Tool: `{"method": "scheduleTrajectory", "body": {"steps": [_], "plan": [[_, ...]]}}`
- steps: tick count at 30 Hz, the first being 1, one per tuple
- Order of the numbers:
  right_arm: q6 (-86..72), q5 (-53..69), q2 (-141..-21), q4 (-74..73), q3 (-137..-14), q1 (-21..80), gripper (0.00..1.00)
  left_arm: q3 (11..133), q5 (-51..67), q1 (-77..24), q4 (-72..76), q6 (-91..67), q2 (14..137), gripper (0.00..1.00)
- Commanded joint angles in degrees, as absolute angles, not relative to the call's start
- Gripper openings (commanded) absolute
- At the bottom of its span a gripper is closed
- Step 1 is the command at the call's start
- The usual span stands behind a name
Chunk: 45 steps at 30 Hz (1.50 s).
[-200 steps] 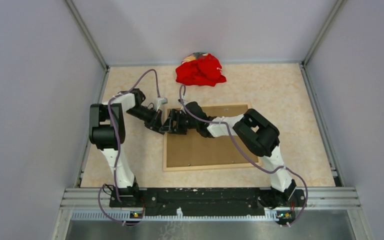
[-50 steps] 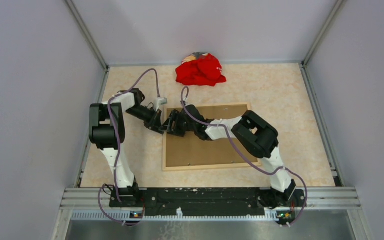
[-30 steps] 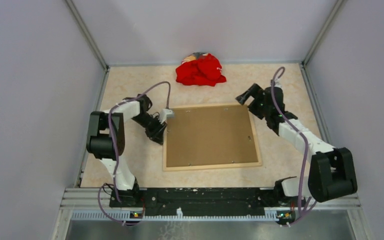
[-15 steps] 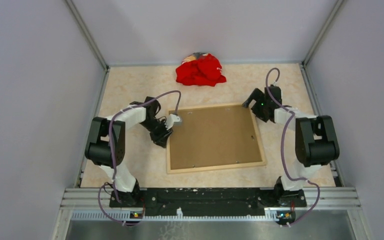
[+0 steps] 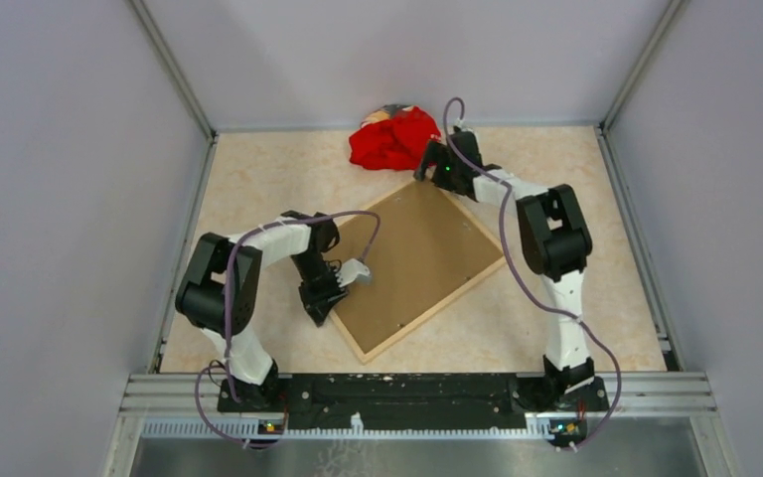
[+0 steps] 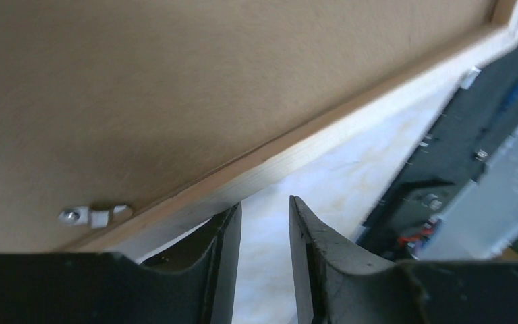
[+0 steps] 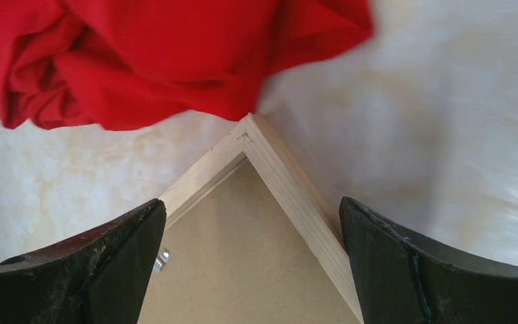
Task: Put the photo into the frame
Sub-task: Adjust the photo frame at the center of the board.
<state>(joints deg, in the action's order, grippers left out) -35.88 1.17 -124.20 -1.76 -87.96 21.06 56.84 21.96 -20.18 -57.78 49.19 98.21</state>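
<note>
The frame has swung from square to a diamond on the surface, brown backing up. The right tool, jaws wide apart, now straddles its far corner beside the red cloth. The left tool sits at the near-left edge, fingers narrowly apart, seemingly gripping nothing.

Overhead view of whole table; both wrist views close on frame edges
</note>
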Motion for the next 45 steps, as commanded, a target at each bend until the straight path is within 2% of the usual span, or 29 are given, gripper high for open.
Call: {"method": "scheduleTrajectory", "body": {"steps": [1, 6, 14, 19, 23, 29, 36, 40, 45], "plan": [[-39.51, 14.39, -128.87, -11.66, -97.53, 32.26, 0.99, 55.76, 30.17, -26.38, -47.62, 49.82, 102.19, 0.43], [-35.57, 11.86, -126.77, -15.08, -98.13, 32.87, 0.99, 58.81, 33.88, -27.42, -55.92, 52.93, 102.57, 0.57], [-32.80, 11.47, -106.42, -11.06, -78.88, 25.56, 0.99, 67.53, 37.47, -23.16, -72.92, 65.38, 95.16, 0.63], [-35.66, 7.04, -92.05, -13.50, -63.84, 24.83, 0.99, 76.28, 36.25, -12.00, -72.06, 65.36, 98.20, 0.61], [-40.71, 5.98, -79.59, -13.89, -49.72, 24.71, 0.99, 83.34, 32.98, -2.74, -60.69, 55.07, 104.16, 0.59], [-48.40, 7.22, -68.43, -11.86, -36.15, 24.74, 0.99, 85.52, 26.09, 2.49, -45.39, 42.83, 112.52, 0.42], [-51.75, 8.91, -71.54, -2.59, -30.70, 24.55, 0.99, 78.78, 27.87, 1.80, -43.59, 45.50, 113.61, 0.38], [-50.29, 11.41, -77.18, 3.98, -32.55, 22.53, 0.99, 72.77, 30.46, 0.68, -45.18, 48.88, 110.73, 0.38], [-46.86, 14.23, -84.58, 4.82, -38.53, 17.95, 0.99, 66.37, 33.19, -3.14, -47.38, 52.30, 105.99, 0.38]]}}
